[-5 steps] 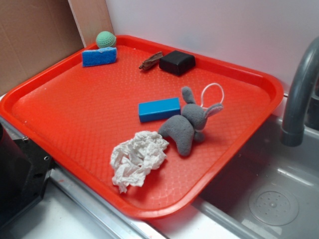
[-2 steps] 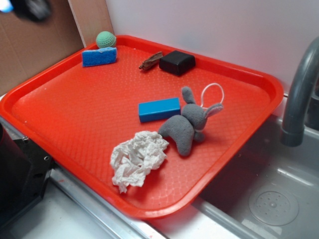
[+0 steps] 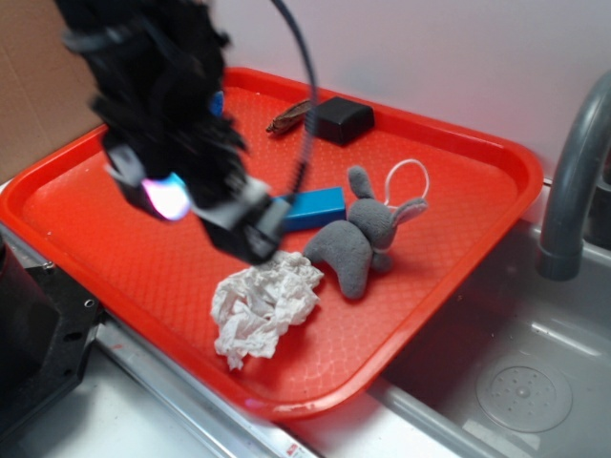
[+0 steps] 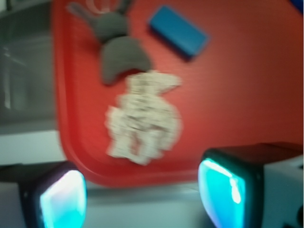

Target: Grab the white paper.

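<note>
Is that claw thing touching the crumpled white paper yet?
Apart. In the wrist view, both fingers sit spread near the tray's edge, with red tray showing between them and the white paper.

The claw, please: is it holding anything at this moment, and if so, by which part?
Nothing is held. The claw is open and empty, with the white paper lying untouched on the red tray.

Plain white wall [image 3: 410, 57] fills the upper right. Brown cardboard panel [image 3: 33, 105] at upper left. Stainless sink basin [image 3: 516, 372] lower right, grey faucet [image 3: 573, 181] at right edge. Light even, soft.
</note>
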You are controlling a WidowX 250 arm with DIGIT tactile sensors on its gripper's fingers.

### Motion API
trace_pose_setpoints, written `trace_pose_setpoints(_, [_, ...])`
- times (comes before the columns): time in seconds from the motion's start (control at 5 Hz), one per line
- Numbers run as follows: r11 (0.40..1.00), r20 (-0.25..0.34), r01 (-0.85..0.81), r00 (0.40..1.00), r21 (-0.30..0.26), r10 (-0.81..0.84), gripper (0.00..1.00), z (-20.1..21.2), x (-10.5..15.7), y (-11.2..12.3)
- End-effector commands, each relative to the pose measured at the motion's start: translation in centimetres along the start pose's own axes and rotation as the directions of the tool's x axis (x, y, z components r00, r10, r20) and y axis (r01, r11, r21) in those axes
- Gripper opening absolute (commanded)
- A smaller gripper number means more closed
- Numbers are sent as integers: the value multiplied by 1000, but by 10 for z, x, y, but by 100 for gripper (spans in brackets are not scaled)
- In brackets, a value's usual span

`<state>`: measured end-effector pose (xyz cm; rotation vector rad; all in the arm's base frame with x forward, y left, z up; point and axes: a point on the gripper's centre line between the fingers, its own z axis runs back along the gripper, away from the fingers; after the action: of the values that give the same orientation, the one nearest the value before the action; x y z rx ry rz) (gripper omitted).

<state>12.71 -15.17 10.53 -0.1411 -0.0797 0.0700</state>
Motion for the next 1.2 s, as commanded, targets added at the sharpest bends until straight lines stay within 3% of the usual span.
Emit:
trace_pose_setpoints(0.0, [999, -20, -11, 1000, 32, 11, 100, -48, 27, -9])
trace_pose_setpoints(0.2, [996, -78, -27, 996, 84, 34, 100, -71, 31, 16])
trace_pose_setpoints(0.4, [993, -158, -49, 985, 109, 66, 100, -90, 14, 48])
trace_pose_setpoints(0.6, [990, -163, -76, 982, 120, 95, 0, -87, 24, 59])
trace_pose_setpoints(1.0, [996, -107, 80, 991, 34, -76, 0, -40, 19, 64])
